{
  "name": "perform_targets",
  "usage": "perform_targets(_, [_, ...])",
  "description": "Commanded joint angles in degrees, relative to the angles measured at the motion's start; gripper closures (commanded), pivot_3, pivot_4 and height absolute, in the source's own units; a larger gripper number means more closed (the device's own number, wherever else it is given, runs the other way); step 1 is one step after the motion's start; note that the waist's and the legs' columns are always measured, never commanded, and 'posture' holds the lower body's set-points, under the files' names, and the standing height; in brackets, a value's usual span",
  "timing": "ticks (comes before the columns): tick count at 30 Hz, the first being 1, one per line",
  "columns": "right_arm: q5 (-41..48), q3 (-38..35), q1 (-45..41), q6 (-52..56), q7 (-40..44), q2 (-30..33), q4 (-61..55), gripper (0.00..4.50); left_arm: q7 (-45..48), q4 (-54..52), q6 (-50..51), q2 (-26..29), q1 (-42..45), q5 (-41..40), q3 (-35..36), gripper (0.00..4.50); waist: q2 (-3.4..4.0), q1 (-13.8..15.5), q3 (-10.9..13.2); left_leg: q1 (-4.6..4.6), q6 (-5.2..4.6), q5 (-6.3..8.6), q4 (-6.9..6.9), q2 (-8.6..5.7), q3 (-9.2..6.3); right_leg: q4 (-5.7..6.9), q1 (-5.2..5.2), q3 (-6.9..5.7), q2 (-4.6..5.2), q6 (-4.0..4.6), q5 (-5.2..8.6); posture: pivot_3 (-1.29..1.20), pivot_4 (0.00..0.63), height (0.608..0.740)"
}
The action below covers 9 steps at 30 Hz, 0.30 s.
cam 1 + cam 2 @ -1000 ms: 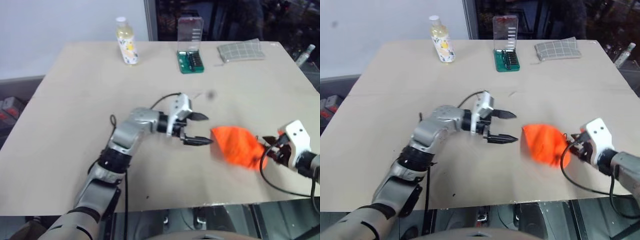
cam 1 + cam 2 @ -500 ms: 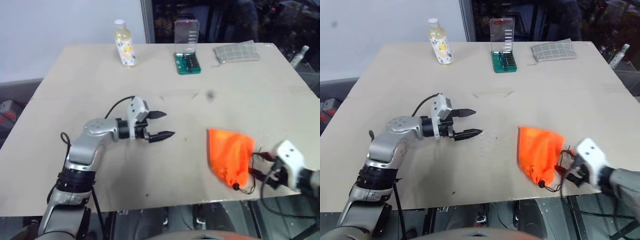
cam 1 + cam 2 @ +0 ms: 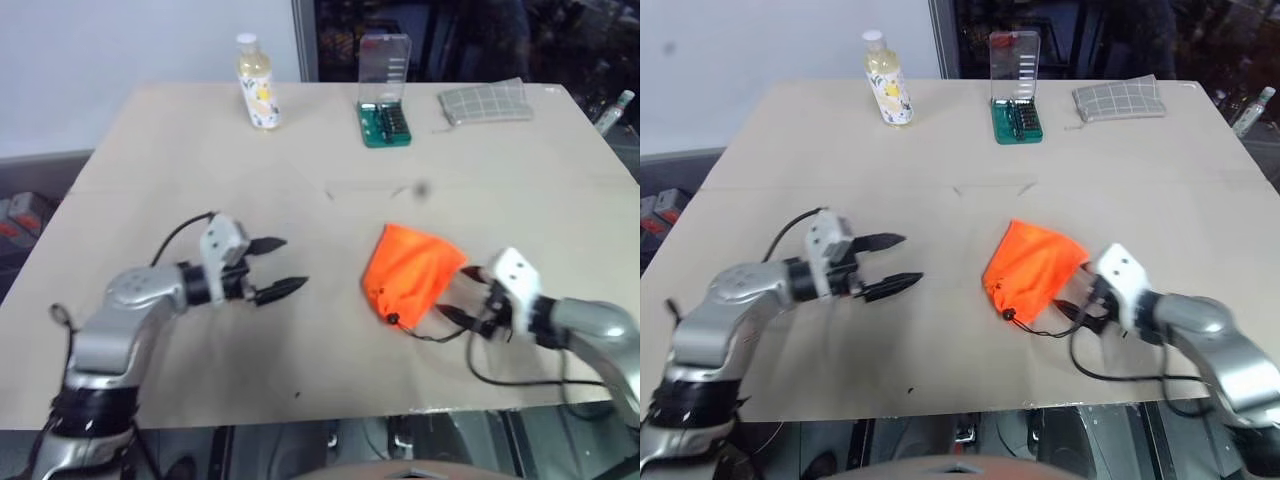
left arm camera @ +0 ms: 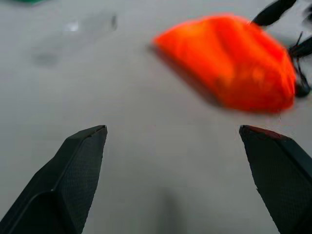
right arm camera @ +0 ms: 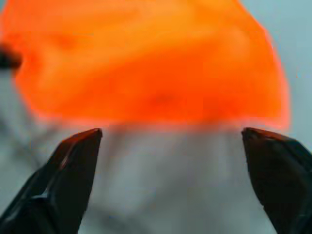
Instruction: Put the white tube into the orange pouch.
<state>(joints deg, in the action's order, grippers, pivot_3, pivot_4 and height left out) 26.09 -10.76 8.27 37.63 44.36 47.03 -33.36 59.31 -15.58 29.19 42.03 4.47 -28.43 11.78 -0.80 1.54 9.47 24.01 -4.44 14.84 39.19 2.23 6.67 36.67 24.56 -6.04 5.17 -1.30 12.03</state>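
The orange pouch lies bulging on the table right of centre, its dark cord and knot trailing toward the front edge. The white tube is hidden. My right gripper is open just right of the pouch, fingers on either side of bare table at its edge; in the right wrist view the pouch sits just beyond the open gripper. My left gripper hovers open and empty well left of the pouch, pointing at it. In the left wrist view the pouch lies well ahead of it.
At the table's far edge stand a yellowish bottle, a green bit case with its clear lid up and a grey checked cloth. The table's front edge runs just below both arms.
My left gripper has drawn back to the left, away from the pouch. My right gripper has let go of the pouch and opened, and the pouch now lies on the table further left.
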Motion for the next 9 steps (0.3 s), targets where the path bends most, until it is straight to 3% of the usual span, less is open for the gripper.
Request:
perform_targets(1, [3.35,-15.51,8.72,-1.48,5.05,1.60,-8.40,0.05,-0.44,-5.28,0.43,1.18,-4.07,-4.13,6.53,0.00,0.00,-0.07,0.00,-0.04,0.02,0.01,-0.02,0.03,-0.02,-0.02,-0.04,-0.01,-0.01,-0.08,0.06,0.00,0.150,0.740])
perform_targets(5, [4.77,-27.64,17.14,-3.01,9.81,1.24,-10.03,0.05,-1.65,-7.36,2.11,1.88,-7.47,-6.58,10.30,0.00,0.02,-0.16,-0.01,-0.27,0.13,0.25,-0.02,0.11,-0.10,0.00,-0.21,-0.06,0.13,0.04,0.25,0.00,0.150,0.740])
perform_targets(9, [3.00,-32.26,22.26,-6.90,12.49,0.21,-8.35,0.05,-0.56,-7.94,2.25,3.34,-10.50,-7.77,12.27,0.00,0.09,-0.41,-0.07,-0.35,0.22,0.25,-0.01,0.13,-0.17,0.02,-0.20,-0.12,0.21,0.07,0.25,0.00,0.150,0.740])
